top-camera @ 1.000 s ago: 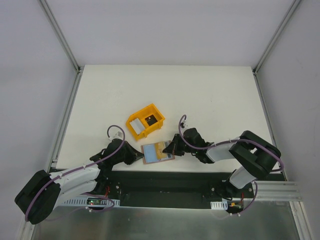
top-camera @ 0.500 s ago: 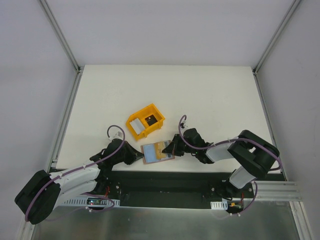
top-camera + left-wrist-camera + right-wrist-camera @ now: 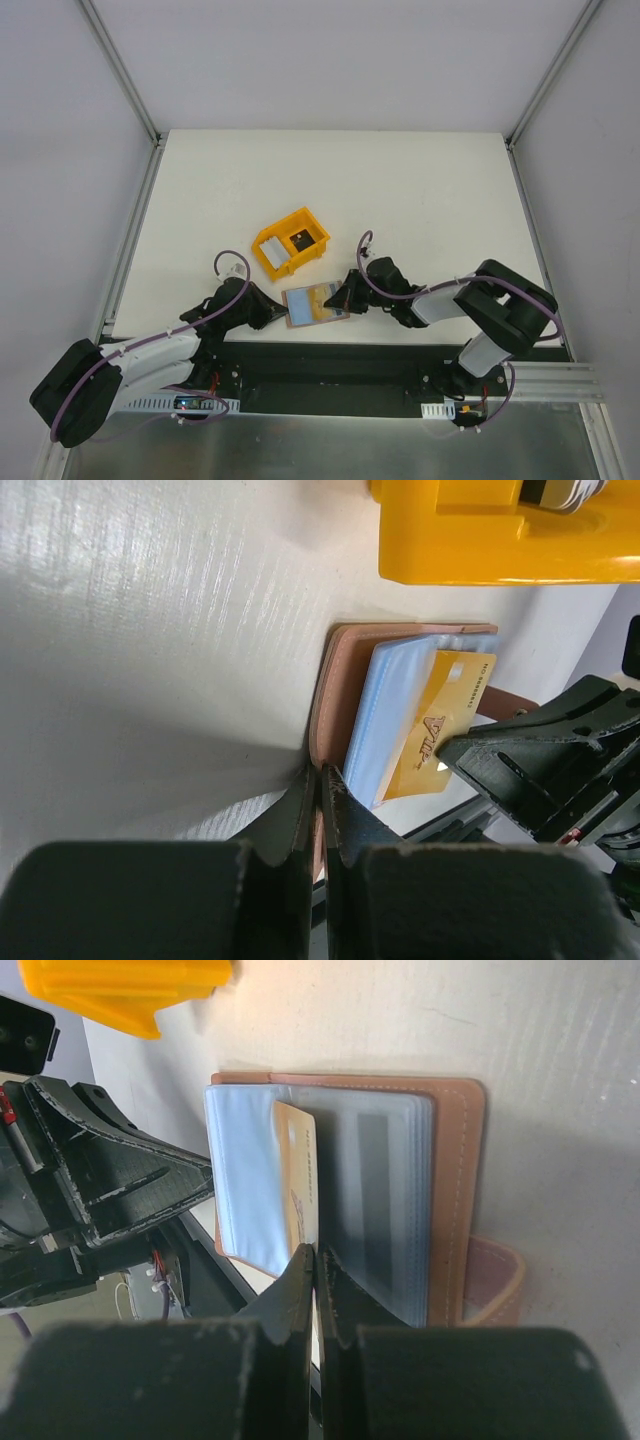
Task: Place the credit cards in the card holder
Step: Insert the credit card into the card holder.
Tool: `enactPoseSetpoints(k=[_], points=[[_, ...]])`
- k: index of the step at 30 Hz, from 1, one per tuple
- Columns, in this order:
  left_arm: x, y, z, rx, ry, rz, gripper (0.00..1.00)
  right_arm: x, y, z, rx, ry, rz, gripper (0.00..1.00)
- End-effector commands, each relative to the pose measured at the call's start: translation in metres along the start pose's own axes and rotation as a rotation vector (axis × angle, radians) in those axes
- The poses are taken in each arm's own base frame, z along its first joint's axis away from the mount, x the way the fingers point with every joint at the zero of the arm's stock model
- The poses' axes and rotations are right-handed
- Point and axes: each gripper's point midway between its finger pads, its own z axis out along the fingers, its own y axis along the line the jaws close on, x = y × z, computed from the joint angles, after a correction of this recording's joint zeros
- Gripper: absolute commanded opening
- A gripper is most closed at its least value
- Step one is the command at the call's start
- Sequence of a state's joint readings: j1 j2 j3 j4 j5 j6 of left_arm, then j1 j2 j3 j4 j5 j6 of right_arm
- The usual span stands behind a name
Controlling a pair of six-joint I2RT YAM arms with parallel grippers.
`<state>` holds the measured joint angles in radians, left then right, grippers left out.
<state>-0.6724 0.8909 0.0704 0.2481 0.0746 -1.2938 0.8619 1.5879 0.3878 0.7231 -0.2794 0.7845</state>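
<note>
a: card holder (image 3: 310, 308)?
b: open, lower centre, counter (image 3: 400, 200) edge. left end effector (image 3: 283, 315) pinches its rim, right end effector (image 3: 343, 298) clamps yellow card (image 3: 297, 1175).
a: nearby?
b: yellow bin (image 3: 312, 226) just above, pale card (image 3: 270, 250) inside.

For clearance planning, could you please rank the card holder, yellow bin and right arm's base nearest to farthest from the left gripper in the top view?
From the left gripper:
1. card holder, pinched at its fingertips.
2. yellow bin, just beyond.
3. right arm's base, far right, near edge.
</note>
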Motion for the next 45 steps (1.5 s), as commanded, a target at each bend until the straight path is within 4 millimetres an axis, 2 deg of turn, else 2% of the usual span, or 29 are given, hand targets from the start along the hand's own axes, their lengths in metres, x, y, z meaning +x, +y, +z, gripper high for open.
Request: enactPoseSetpoints(k=[1,10,13,19,23,28,36,45], points=[[0.002,0.038,0.001,-0.13,-0.004,0.005,0.0,0.011,-0.004,0.009,0.017,0.062,-0.003,0.0],[0.003,0.037,0.002,-0.133,0.003,0.009,0.0,0.016,0.012,0.02,-0.021,0.08,-0.019,0.02],[0.002,0.036,0.002,-0.131,0.0,0.009,0.0,0.015,0.01,0.017,0.007,0.072,-0.039,0.09],[0.003,0.037,0.002,-0.127,0.002,0.012,0.0,-0.002,-0.005,0.001,0.155,0.018,-0.15,0.39],[0.003,0.038,0.001,-0.127,0.003,0.012,0.0,-0.003,-0.003,0.001,0.193,0.044,-0.2,0.45],[0.003,0.036,0.002,-0.121,0.002,0.017,0.0,0.007,0.002,0.013,0.198,0.113,-0.215,0.46],[0.002,0.034,0.002,-0.116,0.001,0.018,0.0,0.018,0.025,0.022,0.196,0.151,-0.301,0.44],[0.003,0.032,0.003,-0.11,0.006,0.019,0.0,0.017,0.047,0.027,0.139,0.153,-0.38,0.38]])
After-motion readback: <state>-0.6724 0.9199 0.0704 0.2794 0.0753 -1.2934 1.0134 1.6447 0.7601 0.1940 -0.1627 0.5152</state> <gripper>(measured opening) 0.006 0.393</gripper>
